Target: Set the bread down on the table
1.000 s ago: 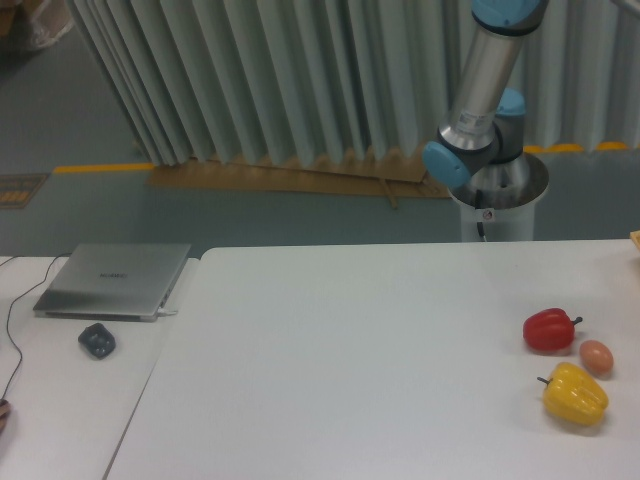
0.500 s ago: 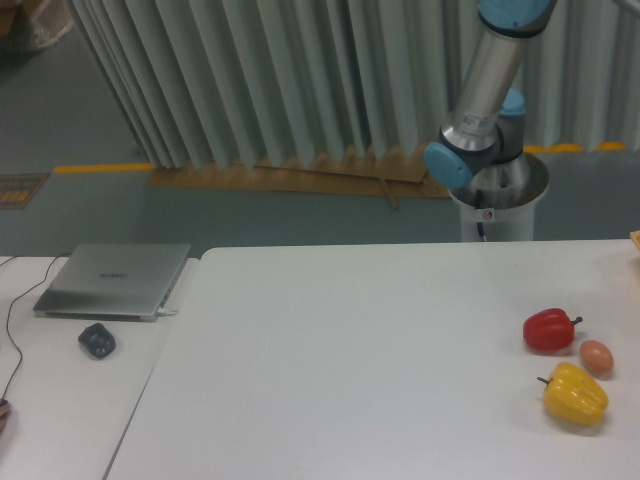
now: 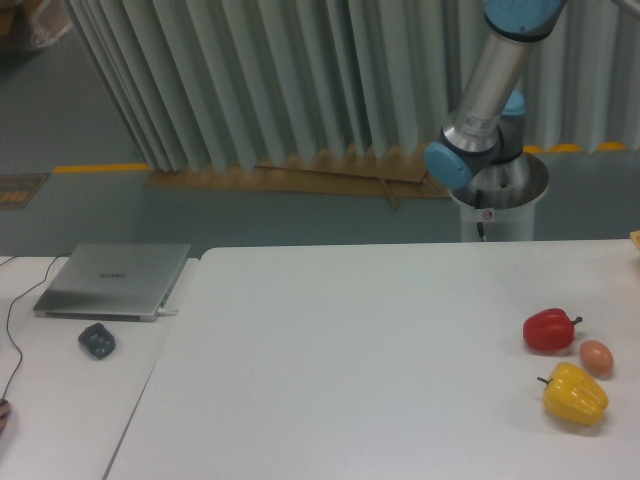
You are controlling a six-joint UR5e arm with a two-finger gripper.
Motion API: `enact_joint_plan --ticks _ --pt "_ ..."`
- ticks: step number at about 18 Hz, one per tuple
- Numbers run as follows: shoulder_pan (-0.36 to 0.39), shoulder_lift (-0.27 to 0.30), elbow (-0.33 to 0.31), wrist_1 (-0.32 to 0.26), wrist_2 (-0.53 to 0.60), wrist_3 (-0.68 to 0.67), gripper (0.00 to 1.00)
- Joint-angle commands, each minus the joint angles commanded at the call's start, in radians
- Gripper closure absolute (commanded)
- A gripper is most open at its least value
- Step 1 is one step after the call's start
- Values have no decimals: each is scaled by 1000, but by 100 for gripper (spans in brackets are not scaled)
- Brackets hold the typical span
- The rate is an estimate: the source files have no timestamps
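pincer: out of frame, can't tell its state
worktop [image 3: 360,350]: red pepper [image 3: 549,330], egg [image 3: 596,357], yellow pepper [image 3: 575,394]

Matte white table [image 3: 350,350]. Glossy plastic-looking red pepper [image 3: 549,330] and yellow pepper [image 3: 575,394], smooth brown egg [image 3: 596,357]. Brushed-metal laptop [image 3: 114,280]. Arm [image 3: 487,95] of satin metal with blue plastic joints.

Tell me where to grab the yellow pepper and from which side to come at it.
Come down from above and close the fingers across the wide body of the yellow pepper, not the thin stem at its upper left. It lies on its side on the table. The egg sits close behind it, so set the fingers left and right, probably clear of it. The gripper is out of view.
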Motion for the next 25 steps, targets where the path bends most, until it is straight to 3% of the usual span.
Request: enact_joint_plan --ticks 5,6,8,15,25 --pt "-2 3 2 0 3 -2 70" --pt "-3 3 2 0 2 -3 76" --pt "-3 2 2 0 2 -3 78" --pt "-6 3 17 -3 3 -14 80" --pt "-58 77 35 -20 -5 -78 79"
